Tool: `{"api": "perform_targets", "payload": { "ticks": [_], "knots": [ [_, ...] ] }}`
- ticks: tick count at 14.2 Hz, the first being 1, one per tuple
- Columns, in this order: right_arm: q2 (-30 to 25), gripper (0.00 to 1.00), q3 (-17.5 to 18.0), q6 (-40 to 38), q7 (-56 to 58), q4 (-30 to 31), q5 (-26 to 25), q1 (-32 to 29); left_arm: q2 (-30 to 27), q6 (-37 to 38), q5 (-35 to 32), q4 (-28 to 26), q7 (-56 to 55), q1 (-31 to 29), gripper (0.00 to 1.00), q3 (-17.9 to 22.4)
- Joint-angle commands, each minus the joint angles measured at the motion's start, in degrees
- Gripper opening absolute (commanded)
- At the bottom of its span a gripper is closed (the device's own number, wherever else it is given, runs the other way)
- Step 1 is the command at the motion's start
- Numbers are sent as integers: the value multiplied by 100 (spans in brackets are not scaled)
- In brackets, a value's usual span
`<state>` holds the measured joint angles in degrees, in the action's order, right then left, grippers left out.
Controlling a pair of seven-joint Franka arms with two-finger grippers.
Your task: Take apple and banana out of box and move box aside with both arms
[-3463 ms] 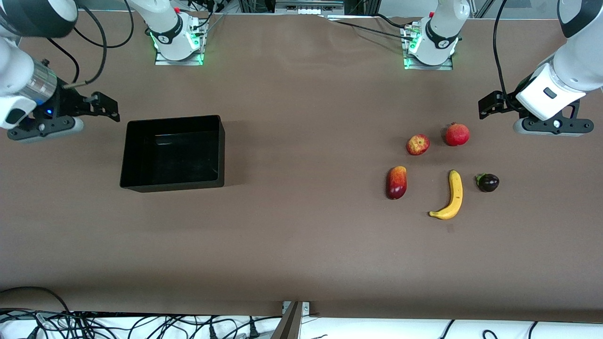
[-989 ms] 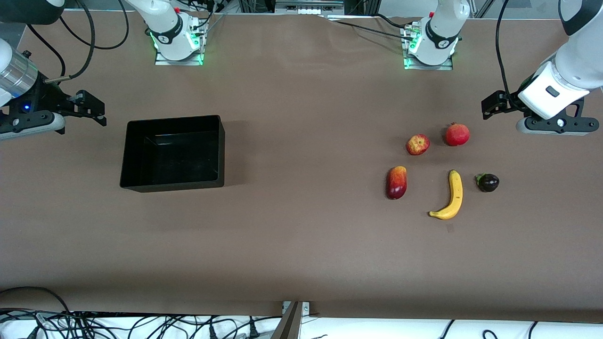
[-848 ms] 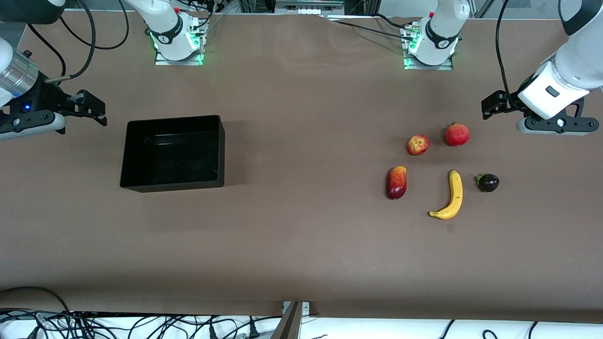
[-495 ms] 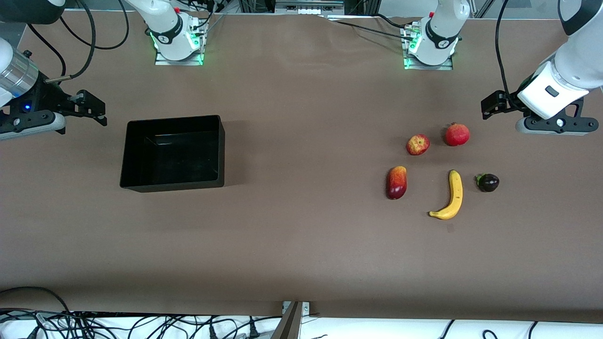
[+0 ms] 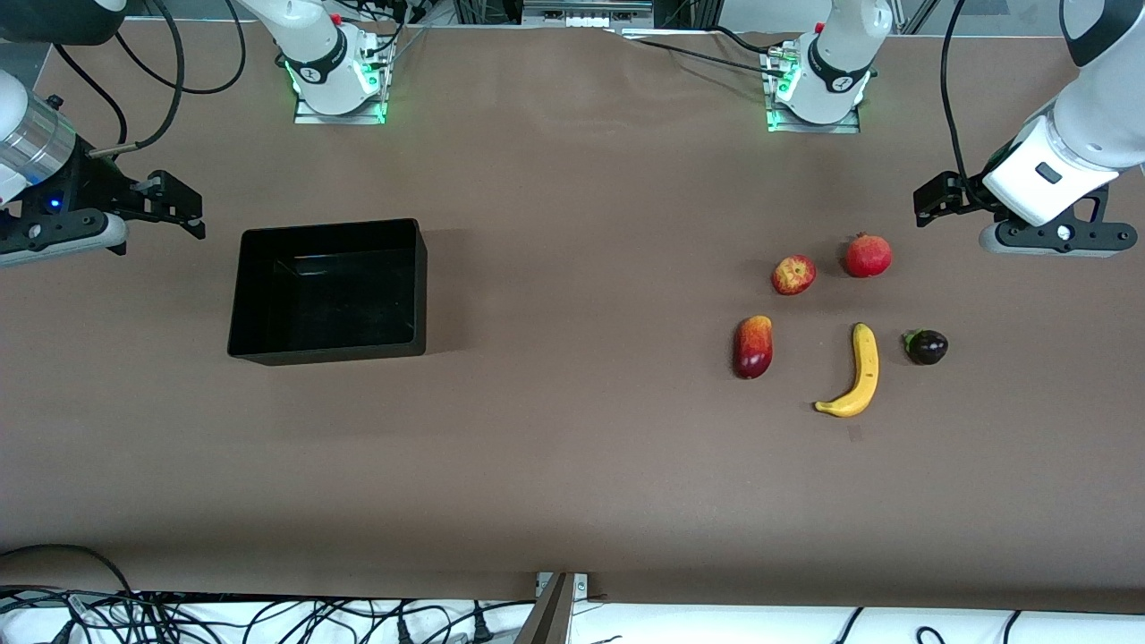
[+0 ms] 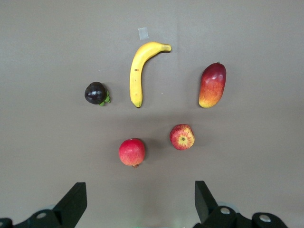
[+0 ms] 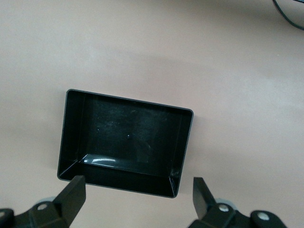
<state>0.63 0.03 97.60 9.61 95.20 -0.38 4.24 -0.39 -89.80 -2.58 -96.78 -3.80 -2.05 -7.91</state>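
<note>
Lying near the open left gripper [image 6: 137,206]: banana [image 6: 138,71], apple [image 6: 182,137].

You see a black box [image 5: 327,291] toward the right arm's end and a banana [image 5: 856,373], apple [image 5: 793,275] and other fruit toward the left arm's end.

Left gripper [image 5: 937,195] raised at the left arm's table end, jaws spread. Right gripper [image 5: 179,206] raised at the right arm's end, jaws spread, empty.

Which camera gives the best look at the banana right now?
The left wrist view: the banana lies whole and large there, with its curve and stem end plain to see. The front view shows the banana whole too, but small, beside the other fruits. The right wrist view does not show it.
</note>
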Motion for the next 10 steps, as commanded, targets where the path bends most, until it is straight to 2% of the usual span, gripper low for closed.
{"api": "perform_targets", "payload": {
  "ticks": [1,10],
  "knots": [
    [34,100,6,-39,23,-124,20,6,13,103,-155,124,11,38,100,-9],
    [34,100,-2,-30,23,-133,11,-2,22,85,-155,142,-15,47,100,-79]
  ]
}}
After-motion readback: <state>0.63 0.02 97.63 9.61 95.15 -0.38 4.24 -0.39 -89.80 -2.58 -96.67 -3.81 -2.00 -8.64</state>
